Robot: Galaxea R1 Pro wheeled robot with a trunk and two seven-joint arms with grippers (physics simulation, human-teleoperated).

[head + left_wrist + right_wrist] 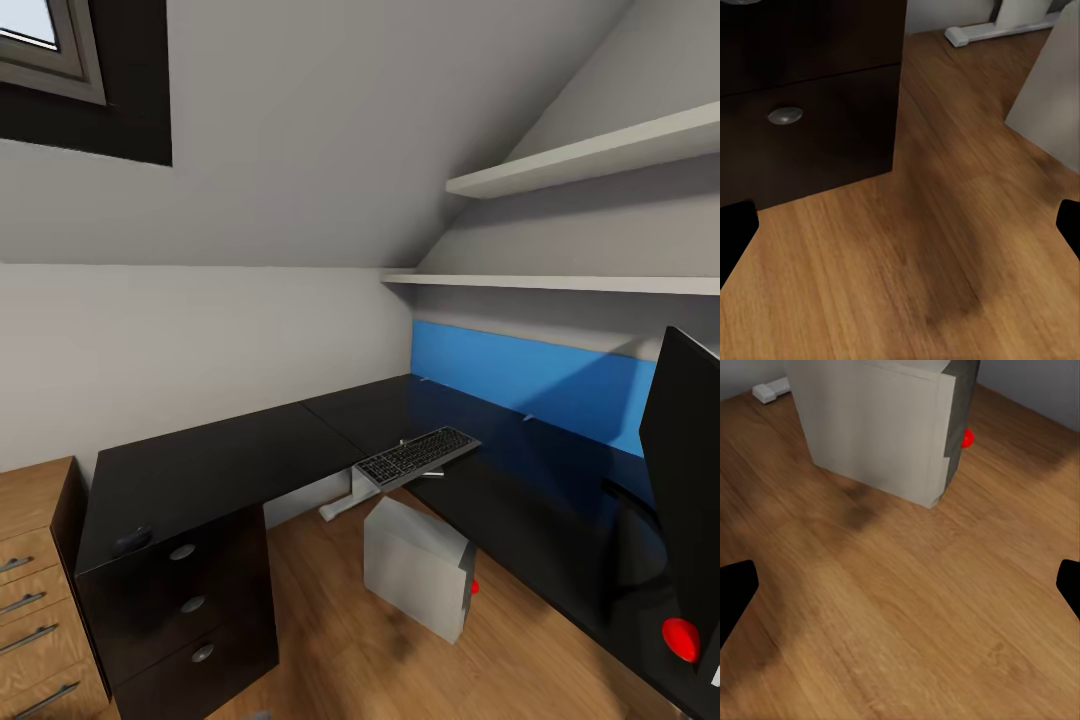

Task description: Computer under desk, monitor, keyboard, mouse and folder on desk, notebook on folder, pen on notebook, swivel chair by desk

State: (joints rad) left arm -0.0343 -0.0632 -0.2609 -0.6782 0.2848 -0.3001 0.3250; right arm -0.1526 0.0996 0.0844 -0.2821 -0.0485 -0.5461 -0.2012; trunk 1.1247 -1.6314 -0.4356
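Observation:
A dark keyboard (415, 457) lies on the black L-shaped desk (240, 460), partly over its inner edge. A small dark mouse (130, 540) rests on the desk's left end. The black monitor (690, 490) stands on the desk at the right, a red spot (682, 638) at its foot. The grey computer tower (415, 565) stands on the wooden floor in the desk's inner corner. My right gripper (900, 589) hangs open over the floor a little short of the computer (877, 420). Beside the desk's black drawer unit (810, 112), my left gripper (900, 229) is open above bare floor.
A wooden chest of drawers (40, 590) stands left of the desk. A blue panel (530, 385) backs the desk, with two white shelves (590, 155) above under the sloping ceiling. A white desk foot (340, 505) lies on the floor behind the computer.

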